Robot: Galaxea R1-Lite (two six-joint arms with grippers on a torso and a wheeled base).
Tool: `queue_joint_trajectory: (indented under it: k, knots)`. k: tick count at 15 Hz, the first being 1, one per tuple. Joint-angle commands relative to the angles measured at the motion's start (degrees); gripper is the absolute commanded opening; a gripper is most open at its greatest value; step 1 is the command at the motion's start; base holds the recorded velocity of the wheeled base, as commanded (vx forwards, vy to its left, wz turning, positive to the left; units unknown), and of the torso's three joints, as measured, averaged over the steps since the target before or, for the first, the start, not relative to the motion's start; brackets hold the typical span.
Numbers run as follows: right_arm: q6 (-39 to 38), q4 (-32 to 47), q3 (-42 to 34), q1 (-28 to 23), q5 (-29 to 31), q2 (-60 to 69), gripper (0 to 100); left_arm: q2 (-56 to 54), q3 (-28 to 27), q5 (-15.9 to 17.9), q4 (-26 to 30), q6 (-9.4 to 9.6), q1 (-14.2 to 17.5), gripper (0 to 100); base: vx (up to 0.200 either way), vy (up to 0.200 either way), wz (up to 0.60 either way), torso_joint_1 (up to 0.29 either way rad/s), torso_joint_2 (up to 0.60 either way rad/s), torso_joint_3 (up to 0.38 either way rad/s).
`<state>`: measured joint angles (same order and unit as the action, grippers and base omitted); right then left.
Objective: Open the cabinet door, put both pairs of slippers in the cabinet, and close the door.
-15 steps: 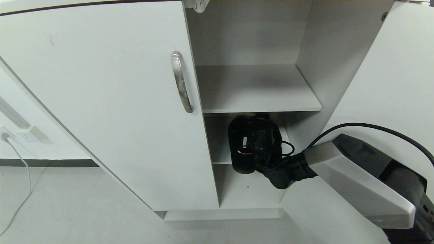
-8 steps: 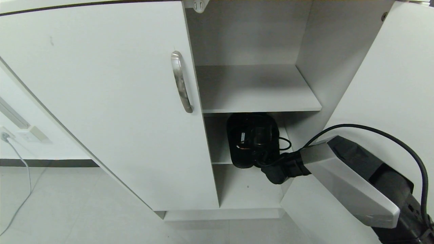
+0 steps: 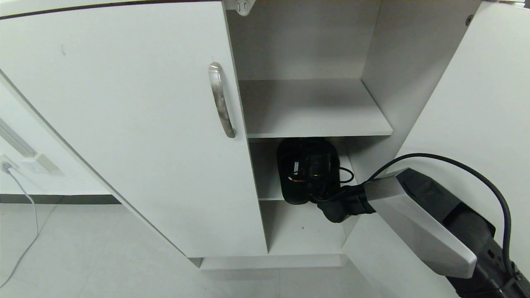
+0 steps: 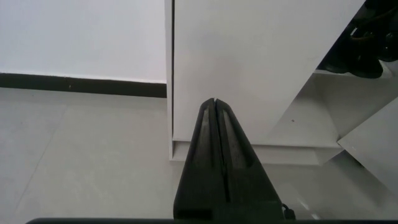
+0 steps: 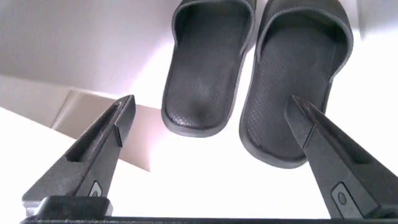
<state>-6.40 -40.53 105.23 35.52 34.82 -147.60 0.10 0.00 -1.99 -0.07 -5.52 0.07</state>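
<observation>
Right gripper (image 5: 211, 102) has its fingers (image 5: 99, 146) spread wide, nothing held between them. They reach in past the heels of 1 pair of black slippers (image 5: 208, 62). The gripper itself is poked into the cabinet (image 3: 306, 41), in the compartment right under the upper shelf (image 3: 310, 107).

The 2 slippers lie flat on the white shelf board in there, footbeds up, side by side and just about touching. Their long axes run roughly parallel, front to back. Heels face the gripper and the opening; the strap ends point away toward the back of the cabinet. From the wrist view, neither finger touches a slipper.

Left gripper (image 4: 214, 106) has its fingers pressed together with nothing in them. It hangs low outside the cabinet, over the floor (image 4: 74, 155), aimed at the bottom corner of the closed door.

Doors: the left door (image 3: 124, 124) is shut, with its metal handle (image 3: 221, 99) upright along the edge. The right door (image 3: 476, 103) is swung open, with the right arm (image 3: 414, 219) running in past it.
</observation>
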Motion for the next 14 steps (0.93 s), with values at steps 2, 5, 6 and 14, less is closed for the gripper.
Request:
queue_joint_trajectory:
  k: [2, 5, 6, 14]
  knots:
    - [-0.02, -0.07, 0.33, -0.37, 0.08, -0.58, 100, 0.08, 0.0, -0.03, -0.01, -0.01, 0.01, 0, 0.0, 0.0, 0.0, 0.0, 0.0, 0.0]
    - [-0.19, -0.69, -4.95, -0.1, 0.43, 1.97, 100, -0.01, 0.0, -0.03, -0.01, -0.01, 0.01, 0, 0.0, 0.0, 0.0, 0.0, 0.0, 0.0]
    - [-0.37, -1.74, -7.85, 0.34, 0.52, 4.08, 100, 0.08, 0.0, -0.03, -0.01, -0.01, 0.01, 0, 0.0, 0.0, 0.0, 0.0, 0.0, 0.0]
    - [-0.02, -17.03, -40.54, 7.1, 0.08, 23.15, 100, 0.08, 0.0, 0.05, -0.01, 0.16, 0.01, 0, 0.0, 0.0, 0.0, 0.0, 0.0, 0.0]
